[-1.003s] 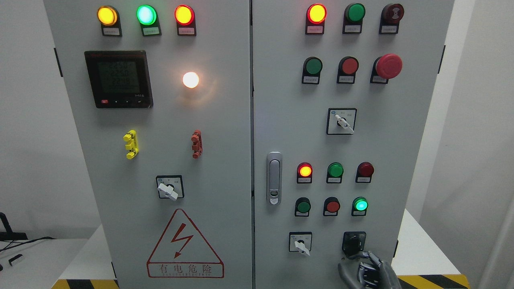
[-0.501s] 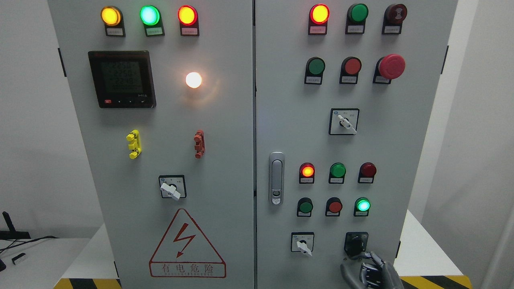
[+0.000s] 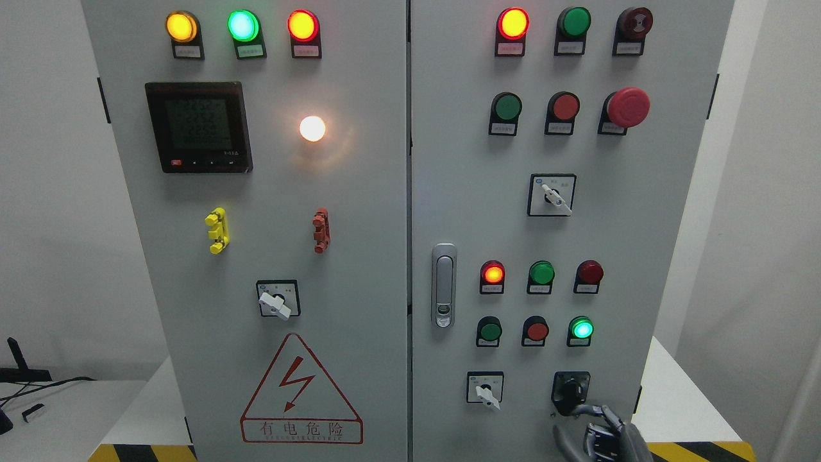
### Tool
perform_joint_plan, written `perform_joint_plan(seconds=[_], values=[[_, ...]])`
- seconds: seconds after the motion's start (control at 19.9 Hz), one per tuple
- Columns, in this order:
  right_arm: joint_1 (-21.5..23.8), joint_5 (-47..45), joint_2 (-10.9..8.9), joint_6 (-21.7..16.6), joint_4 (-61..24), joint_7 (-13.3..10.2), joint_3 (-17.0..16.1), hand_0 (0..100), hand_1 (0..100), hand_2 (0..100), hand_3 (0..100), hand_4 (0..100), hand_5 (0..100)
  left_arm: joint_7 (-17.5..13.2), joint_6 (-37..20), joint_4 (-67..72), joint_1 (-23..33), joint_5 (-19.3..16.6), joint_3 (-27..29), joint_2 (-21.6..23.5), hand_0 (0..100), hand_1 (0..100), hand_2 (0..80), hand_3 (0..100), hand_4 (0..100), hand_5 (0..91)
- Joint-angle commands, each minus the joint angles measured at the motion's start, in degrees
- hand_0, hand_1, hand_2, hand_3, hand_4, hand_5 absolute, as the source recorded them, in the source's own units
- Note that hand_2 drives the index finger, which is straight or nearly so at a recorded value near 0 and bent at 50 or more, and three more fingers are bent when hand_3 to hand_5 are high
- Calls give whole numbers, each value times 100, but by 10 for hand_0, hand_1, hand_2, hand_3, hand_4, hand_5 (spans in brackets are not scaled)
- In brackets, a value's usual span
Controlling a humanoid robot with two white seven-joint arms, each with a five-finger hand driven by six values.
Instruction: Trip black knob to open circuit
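Since a second ago the whole panel has slid slightly rightward in the head view, so the head has shifted a little, while the right robot hand [image 3: 600,433] has stayed low at the bottom edge, just under the black knob [image 3: 570,391]. One grey fingertip [image 3: 580,409] now lies against the knob's lower rim, the other fingers loosely curled and gripping nothing. The knob sits on the right door of the cabinet [image 3: 660,256], bottom row, right of a white selector [image 3: 485,389]. Its handle looks about as it did, and the hand is drawing away, so I judge the trip already made; the lit lamps are unchanged too, which agrees with that. Counted: three white-handled selector switches, one black knob, one red mushroom button [image 3: 627,106], one digital meter [image 3: 197,127], one door latch [image 3: 443,285], one yellow and one red-brown clip, one warning triangle [image 3: 300,391]. Round lamps and buttons number four on the left door and twelve on the right. The left hand is out of view.
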Motion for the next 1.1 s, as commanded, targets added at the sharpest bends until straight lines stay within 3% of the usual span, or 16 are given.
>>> perform_joint_plan(seconds=[0.0,0.5,0.8,0.9,1.05], values=[[63,-122,-28,20,91,2,-222,248,718,414,1000,1000,954,3,2,0,0,-176,0,-8,120,389,0,0,0,0],[80,-113,-28,12,126,117,-451,247,718,415,1000,1000,954,3,2,0,0,-176,0,1,120,389,0,0,0,0],[326,-157,-89,-6,-48,151,-618,248,718,424,1000,1000,954,3,2,0,0,-176,0,1,120,389,0,0,0,0],[492,-183,-98,-6,-250,318,-679,293,655,464,1000,1000,939,3,2,0,0,-176,0,1,120,389,0,0,0,0],[922,-550,-107,12,-689,354,-767,286,532,493,1000,985,912,3,2,0,0,-176,0,1,120,389,0,0,0,0]])
